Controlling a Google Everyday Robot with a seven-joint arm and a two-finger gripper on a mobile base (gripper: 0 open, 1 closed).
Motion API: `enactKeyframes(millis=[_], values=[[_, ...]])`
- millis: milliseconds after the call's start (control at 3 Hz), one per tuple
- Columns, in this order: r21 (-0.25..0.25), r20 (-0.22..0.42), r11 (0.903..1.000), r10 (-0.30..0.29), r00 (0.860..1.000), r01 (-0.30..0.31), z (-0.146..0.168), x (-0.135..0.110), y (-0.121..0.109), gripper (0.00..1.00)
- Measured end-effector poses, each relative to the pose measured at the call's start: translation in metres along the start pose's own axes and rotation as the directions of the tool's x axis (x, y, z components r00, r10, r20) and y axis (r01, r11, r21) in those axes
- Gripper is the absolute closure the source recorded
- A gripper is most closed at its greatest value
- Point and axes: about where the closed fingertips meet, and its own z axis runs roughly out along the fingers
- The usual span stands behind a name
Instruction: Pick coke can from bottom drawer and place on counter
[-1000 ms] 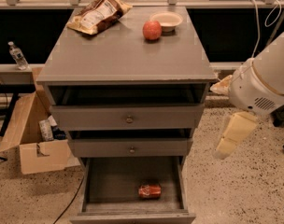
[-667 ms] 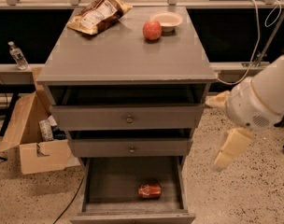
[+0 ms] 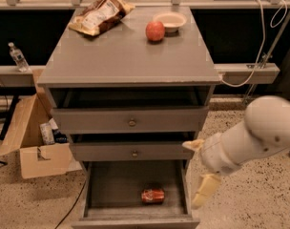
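The coke can [image 3: 153,195] lies on its side on the floor of the bottom drawer [image 3: 111,187], which is pulled open; the can is near the front, right of the middle. The counter [image 3: 130,58] is the grey top of the cabinet. My gripper [image 3: 199,168] hangs on the white arm at the right of the cabinet, just outside the drawer's right wall, above and right of the can. Its two cream fingers [image 3: 205,190] stand wide apart, open and empty.
On the counter lie a chip bag [image 3: 99,15], a red apple [image 3: 155,31] and a white bowl [image 3: 170,20] at the back. An open cardboard box [image 3: 33,142] stands on the floor to the left. A water bottle [image 3: 17,56] stands on a ledge.
My arm and gripper have moved down and to the left, closer to the open bottom drawer. The can and the drawers have not moved.
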Motion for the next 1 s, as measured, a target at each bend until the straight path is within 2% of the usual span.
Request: enactKeyframes(millis=[333, 667, 1000], values=[[0.016, 0.008, 0.9995, 0.028, 1.000, -0.028, 0.061, 0.010, -0.004, 0.00], [0.012, 0.007, 0.9995, 0.028, 1.000, -0.028, 0.062, 0.011, -0.003, 0.00], [0.047, 0.006, 0.9986, 0.025, 1.000, -0.025, 0.104, 0.050, -0.021, 0.00]])
